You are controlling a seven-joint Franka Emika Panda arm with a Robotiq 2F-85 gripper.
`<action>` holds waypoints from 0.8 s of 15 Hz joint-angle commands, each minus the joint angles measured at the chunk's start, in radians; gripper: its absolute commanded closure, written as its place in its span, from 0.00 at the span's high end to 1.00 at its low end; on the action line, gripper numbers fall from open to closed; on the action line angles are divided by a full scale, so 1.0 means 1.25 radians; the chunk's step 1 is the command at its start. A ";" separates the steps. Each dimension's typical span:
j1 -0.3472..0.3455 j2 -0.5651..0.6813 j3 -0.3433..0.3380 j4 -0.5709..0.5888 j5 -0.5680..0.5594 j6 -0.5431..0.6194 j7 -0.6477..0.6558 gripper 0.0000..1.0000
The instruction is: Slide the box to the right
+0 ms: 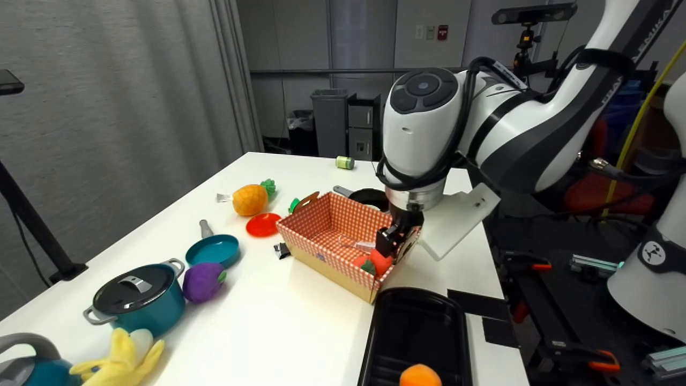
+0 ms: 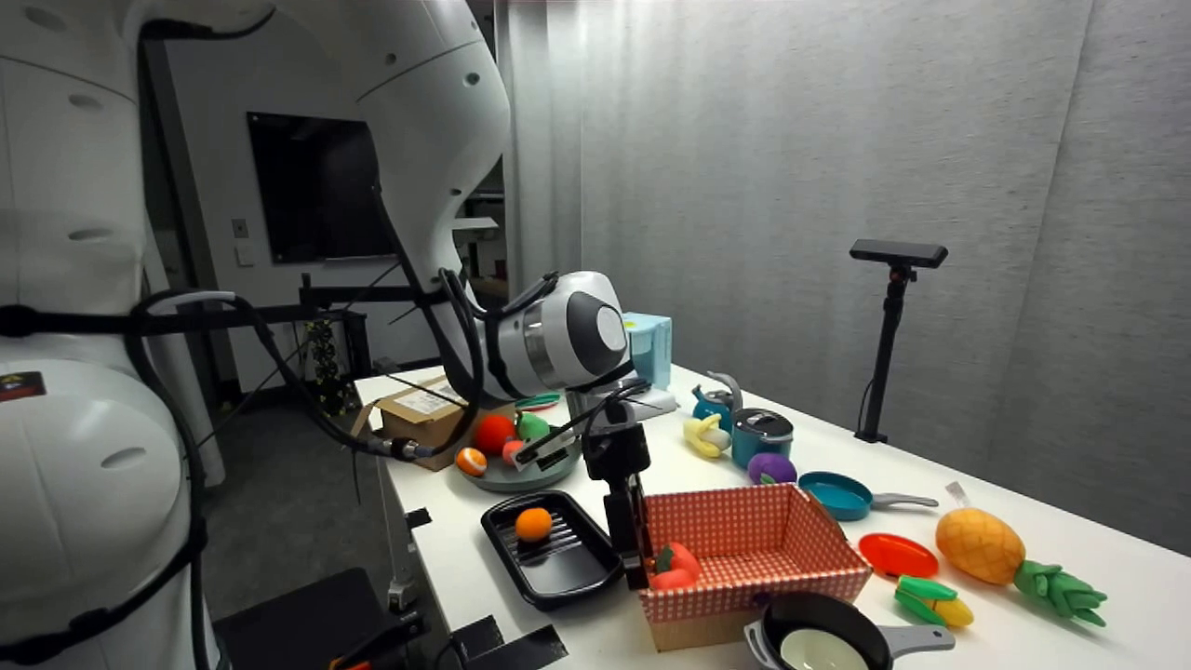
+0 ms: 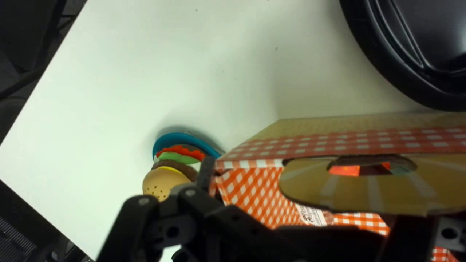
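Observation:
The box is a large open cardboard basket with red-and-white checked sides. It stands on the table in both exterior views (image 1: 321, 265) (image 2: 707, 609) and fills the lower right of the wrist view (image 3: 255, 185). A red toy food with a green leaf (image 1: 379, 261) lies inside near one end; it also shows in an exterior view (image 2: 684, 563). My gripper (image 1: 391, 244) is at that end wall, also seen in an exterior view (image 2: 633, 554). In the wrist view its fingers (image 3: 302, 196) are wide apart with the box end between them. Whether they touch it cannot be told.
A black tray (image 2: 572, 563) with an orange stands near the gripper's end of the box. A black pan (image 2: 805, 609) is close beside the box. A red plate (image 1: 262, 225), a teal pan (image 1: 213, 251) and a toy burger (image 3: 164, 182) lie around it.

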 commanded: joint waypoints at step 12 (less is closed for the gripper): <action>-0.080 -0.061 0.015 -0.039 -0.365 0.193 0.081 1.00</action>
